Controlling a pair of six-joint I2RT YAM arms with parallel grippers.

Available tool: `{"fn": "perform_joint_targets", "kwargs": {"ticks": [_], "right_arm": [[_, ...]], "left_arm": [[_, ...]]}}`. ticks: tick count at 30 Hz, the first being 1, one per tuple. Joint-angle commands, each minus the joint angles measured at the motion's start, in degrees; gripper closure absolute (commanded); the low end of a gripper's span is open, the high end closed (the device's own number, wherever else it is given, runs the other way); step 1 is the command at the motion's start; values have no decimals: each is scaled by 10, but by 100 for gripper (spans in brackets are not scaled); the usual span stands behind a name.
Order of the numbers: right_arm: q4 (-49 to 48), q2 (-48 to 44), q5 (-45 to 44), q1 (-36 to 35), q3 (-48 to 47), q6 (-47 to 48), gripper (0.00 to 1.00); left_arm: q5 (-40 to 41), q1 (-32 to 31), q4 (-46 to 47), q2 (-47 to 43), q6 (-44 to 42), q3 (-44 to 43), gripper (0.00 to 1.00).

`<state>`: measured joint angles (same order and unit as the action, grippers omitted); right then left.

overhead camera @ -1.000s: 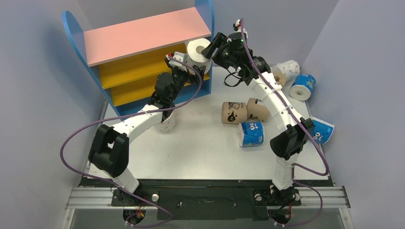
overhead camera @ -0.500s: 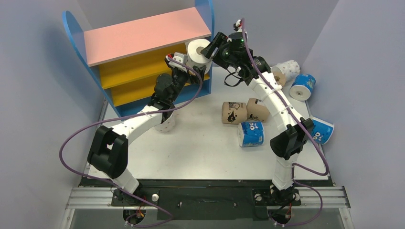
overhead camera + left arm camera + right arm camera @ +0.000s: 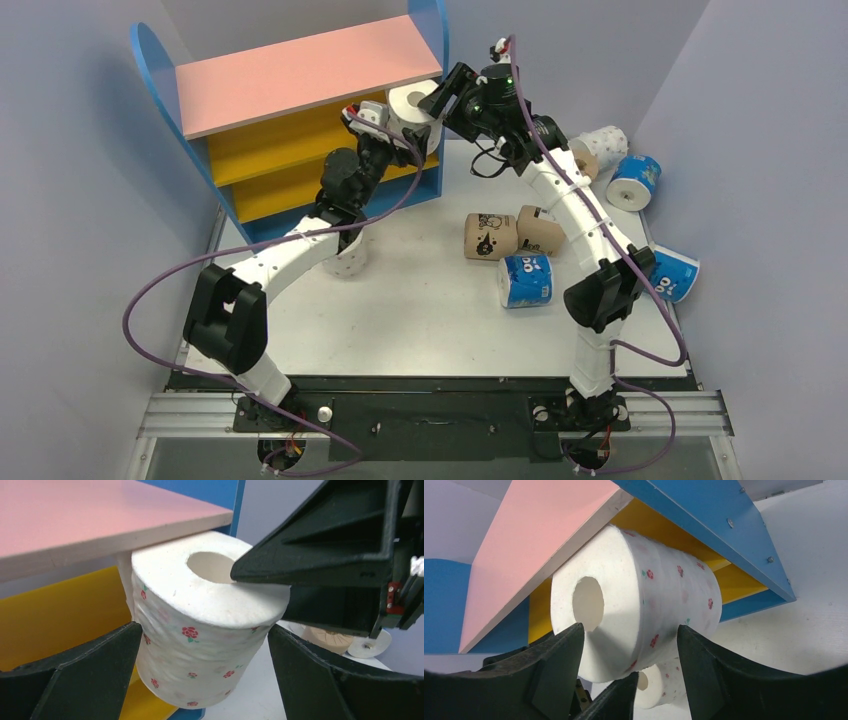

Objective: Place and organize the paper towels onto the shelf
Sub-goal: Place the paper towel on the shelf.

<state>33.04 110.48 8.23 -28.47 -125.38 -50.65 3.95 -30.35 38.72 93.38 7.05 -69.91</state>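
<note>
Since the white flower-dotted paper towel roll (image 3: pixel 412 105) must slip under the blue-sided toy shelf's pink top board (image 3: pixel 300 72), we clamp its top edge in our right gripper (image 3: pixel 629 632) at that board's right corner. Our left gripper (image 3: pixel 202 630) flanks it, jaws spread wide, likely to steady it.

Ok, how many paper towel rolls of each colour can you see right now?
White dotted rolls: 3
Blue-and-white rolls: 3
Tan printed rolls: 3, one mostly hidden
Total: 9
</note>
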Motion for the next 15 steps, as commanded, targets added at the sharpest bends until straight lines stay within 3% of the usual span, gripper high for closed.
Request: {"fn": "perform_joint_targets", "kwargs": {"ticks": [1,15], "right_arm": [[-23,-4,5,6,-19,-10,36],[-27,-24,3,16,2,-6,35]], "left_arm": [[23,-1,26,-9,13,-50,1],[32,6,7,30,-10,-85,0]]}}
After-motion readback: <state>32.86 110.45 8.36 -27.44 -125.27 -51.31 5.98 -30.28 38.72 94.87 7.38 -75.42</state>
